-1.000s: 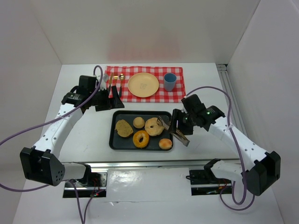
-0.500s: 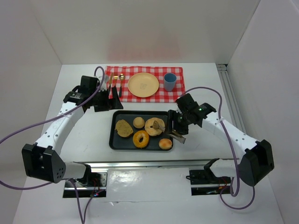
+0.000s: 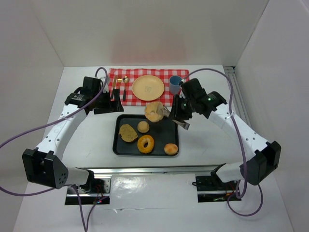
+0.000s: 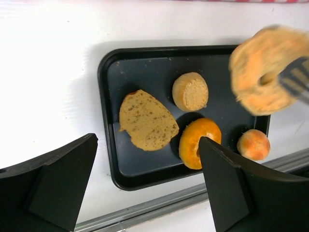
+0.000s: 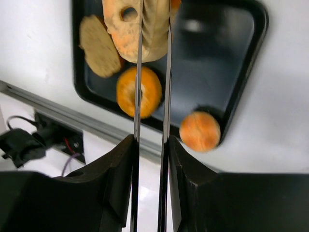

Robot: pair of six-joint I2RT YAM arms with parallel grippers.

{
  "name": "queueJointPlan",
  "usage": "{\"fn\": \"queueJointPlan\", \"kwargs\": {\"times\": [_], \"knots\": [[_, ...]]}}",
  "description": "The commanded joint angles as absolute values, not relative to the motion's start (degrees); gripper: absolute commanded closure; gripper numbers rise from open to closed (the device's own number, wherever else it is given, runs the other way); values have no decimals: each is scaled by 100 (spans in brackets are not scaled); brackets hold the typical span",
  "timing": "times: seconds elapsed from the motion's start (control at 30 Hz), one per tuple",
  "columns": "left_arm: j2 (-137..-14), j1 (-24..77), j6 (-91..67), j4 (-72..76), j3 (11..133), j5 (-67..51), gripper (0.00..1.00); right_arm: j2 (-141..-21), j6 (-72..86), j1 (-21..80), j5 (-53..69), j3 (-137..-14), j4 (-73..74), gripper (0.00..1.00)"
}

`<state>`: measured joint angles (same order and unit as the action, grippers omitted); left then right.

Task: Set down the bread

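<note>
A pale bagel (image 3: 154, 111) hangs in the air over the far edge of the black tray (image 3: 116, 140), pinched between the tips of metal tongs (image 3: 175, 119). My right gripper (image 3: 180, 114) is shut on the tongs. In the right wrist view the tongs (image 5: 166, 87) run up to the bagel (image 5: 126, 30). The bagel also shows blurred in the left wrist view (image 4: 268, 70). The yellow plate (image 3: 148, 88) lies on the checked cloth just beyond. My left gripper (image 3: 112, 102) is open and empty, left of the tray.
On the tray lie a flat bread slice (image 3: 128, 133), a small bun (image 3: 143, 126), an orange doughnut (image 3: 145, 143) and a round roll (image 3: 171, 149). A blue cup (image 3: 175, 84) stands right of the plate and cutlery (image 3: 124, 87) lies left of it.
My right gripper has lifted the bagel off the tray with the tongs and carried it away from me toward the plate. The left arm has barely moved.
</note>
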<state>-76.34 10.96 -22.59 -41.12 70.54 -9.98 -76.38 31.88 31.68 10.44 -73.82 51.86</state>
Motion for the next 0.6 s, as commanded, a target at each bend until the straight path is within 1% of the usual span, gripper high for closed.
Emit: {"fn": "queueJointPlan", "kwargs": {"times": [0.0, 0.07, 0.1, 0.2, 0.33, 0.47, 0.53, 0.57], "knots": [[-7682, 1011, -2206, -4201, 7365, -651, 0, -7953, 2875, 3059, 817, -8111, 4914, 70], [-7734, 906, -2267, -4254, 7365, -589, 0, -8627, 2725, 3059, 739, -8733, 4336, 70], [-7734, 905, -2268, -4306, 7365, -589, 0, -8822, 2672, 3059, 738, -8736, 4333, 70], [-7734, 844, -2268, -4307, 7365, -589, 0, -9411, 2489, 3059, 571, -9394, 3790, 70], [-7682, 791, -2268, -4359, 7365, -589, 0, -10596, 2303, 3006, 449, -10368, 3437, 70], [-7620, 729, -2215, -4359, 7365, -642, 0, -11179, 2303, 2953, 387, -10600, 3052, 70], [-7620, 677, -2145, -4359, 7365, -703, 0, -11232, 2373, 2892, 387, -10389, 2743, 67], [-7620, 677, -2145, -4359, 7313, -703, 0, -11319, 2434, 2831, 387, -10336, 2664, 62]]}}
